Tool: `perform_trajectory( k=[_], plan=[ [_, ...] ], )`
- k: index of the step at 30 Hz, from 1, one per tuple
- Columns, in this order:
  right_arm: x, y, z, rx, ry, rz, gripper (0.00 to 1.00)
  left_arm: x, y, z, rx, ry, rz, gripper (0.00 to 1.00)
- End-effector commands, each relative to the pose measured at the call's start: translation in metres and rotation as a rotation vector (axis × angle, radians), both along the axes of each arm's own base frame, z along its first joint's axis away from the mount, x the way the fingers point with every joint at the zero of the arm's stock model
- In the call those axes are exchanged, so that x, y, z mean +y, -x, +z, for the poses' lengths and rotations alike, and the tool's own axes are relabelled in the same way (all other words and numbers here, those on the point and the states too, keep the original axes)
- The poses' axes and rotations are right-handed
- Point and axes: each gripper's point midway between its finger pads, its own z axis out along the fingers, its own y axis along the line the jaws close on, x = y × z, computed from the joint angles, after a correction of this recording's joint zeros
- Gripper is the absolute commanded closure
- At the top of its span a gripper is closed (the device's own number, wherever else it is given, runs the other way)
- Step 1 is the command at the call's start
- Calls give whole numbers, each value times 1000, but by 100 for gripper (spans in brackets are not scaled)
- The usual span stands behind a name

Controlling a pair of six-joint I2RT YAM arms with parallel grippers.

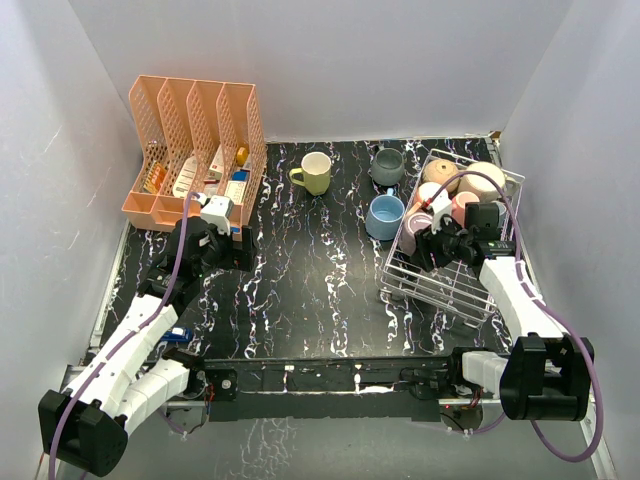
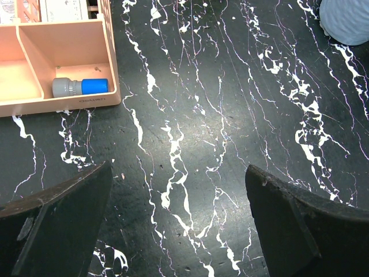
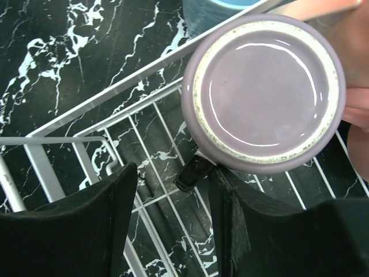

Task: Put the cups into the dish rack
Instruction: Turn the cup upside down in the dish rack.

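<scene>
Top external view is showing the dish rack (image 1: 445, 290) on the right carrying several upturned cups, the mauve cup (image 3: 264, 92) among them. The right gripper (image 3: 173, 171) is standing half apart just beside it, clamping nothing. A yellow-green cup (image 1: 314, 172), a grey cup (image 1: 387, 166) and a light blue cup (image 1: 385, 216) are sitting on the black marbled table (image 1: 310, 285). The left gripper (image 2: 179, 168) is hanging wide open near the peach organizer (image 1: 190, 110). White walls (image 1: 300, 60) are enclosing everything.
</scene>
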Motion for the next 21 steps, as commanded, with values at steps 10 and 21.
perform_trajectory(
  k=[10,21],
  plan=[
    [20,-5,43,-73,-35,183,46,3,-1,0,-12,-7,4,3],
    [26,3,74,-122,-22,279,46,3,-1,0,-15,-9,4,3]
  ],
)
